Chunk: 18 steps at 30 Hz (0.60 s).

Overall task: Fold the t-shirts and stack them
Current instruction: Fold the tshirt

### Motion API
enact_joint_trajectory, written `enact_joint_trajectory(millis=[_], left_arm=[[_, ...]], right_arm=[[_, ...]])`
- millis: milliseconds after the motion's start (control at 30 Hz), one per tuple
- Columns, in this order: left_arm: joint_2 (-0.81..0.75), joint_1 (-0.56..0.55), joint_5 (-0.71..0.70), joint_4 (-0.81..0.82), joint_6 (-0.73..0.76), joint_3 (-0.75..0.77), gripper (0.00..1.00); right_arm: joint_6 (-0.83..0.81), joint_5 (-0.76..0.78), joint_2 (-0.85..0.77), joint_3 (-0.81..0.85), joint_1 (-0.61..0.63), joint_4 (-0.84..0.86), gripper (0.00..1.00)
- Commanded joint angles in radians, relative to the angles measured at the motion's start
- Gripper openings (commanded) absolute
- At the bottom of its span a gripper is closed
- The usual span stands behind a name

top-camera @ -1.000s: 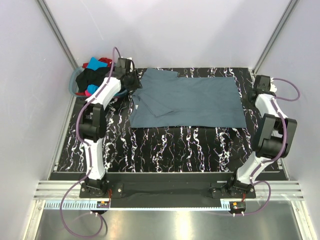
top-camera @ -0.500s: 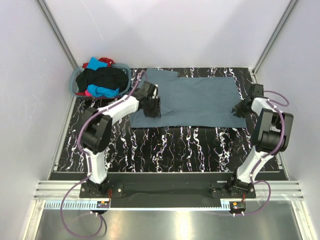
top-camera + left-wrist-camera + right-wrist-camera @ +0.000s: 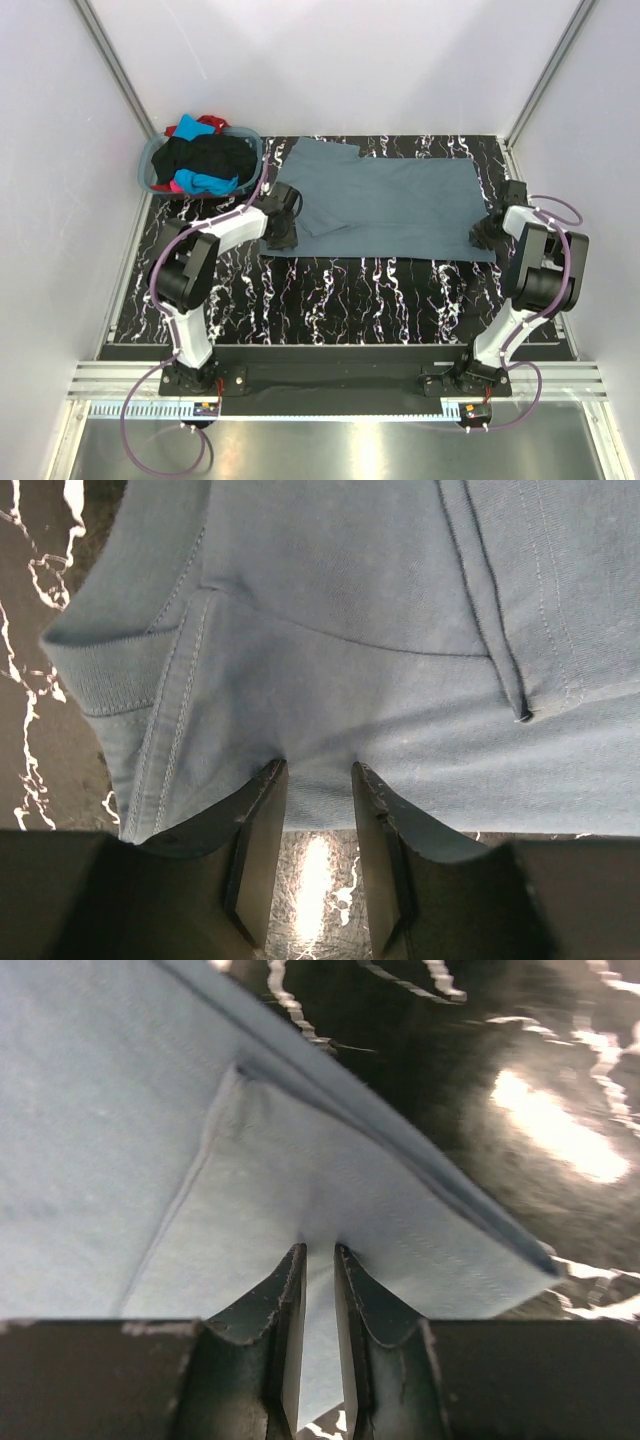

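A slate blue-grey t-shirt (image 3: 390,205) lies spread flat on the black marbled table (image 3: 350,290), one sleeve folded in at its left. My left gripper (image 3: 282,237) is down at the shirt's near-left corner. In the left wrist view its jaws (image 3: 318,770) stand open, tips resting on the shirt's hem (image 3: 320,730), bare table showing between them. My right gripper (image 3: 483,236) is at the near-right corner. In the right wrist view it (image 3: 320,1250) is nearly closed, pinching a fold of the shirt (image 3: 150,1110). Black (image 3: 205,155), turquoise (image 3: 205,183) and red (image 3: 210,122) t-shirts sit in the basket.
A round grey-blue laundry basket (image 3: 150,160) stands at the table's back left corner, just behind the left arm. White walls close in the table on three sides. Marbled tabletop (image 3: 520,1110) shows beyond the shirt's right hem.
The left arm swung from the basket down to the shirt's near-left corner. The right arm came forward from the back right to the near-right corner, and its jaws narrowed onto the fabric.
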Motion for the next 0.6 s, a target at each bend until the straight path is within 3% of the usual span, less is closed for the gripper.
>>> enact_joint_trajectory(millis=[0,167,333,567], left_arm=[[-0.046,0.002,-0.051,-0.032,-0.048,-0.065,0.40],[-0.164,-0.007,-0.029,-0.034,-0.074,-0.127,0.41],[-0.269,0.018,0.061,-0.034,-0.074,-0.026,0.52],[-0.117,0.064,0.184,-0.017,-0.104,0.190,0.52]], right_arm=[[-0.036,0.111,-0.040,-0.038,-0.018,-0.050,0.25],[-0.042,0.126,-0.086,-0.072,-0.018,-0.053,0.25],[-0.025,0.056,-0.185,-0.085,-0.017,-0.051,0.25],[-0.016,-0.019,-0.318,-0.091,-0.017,-0.045,0.27]])
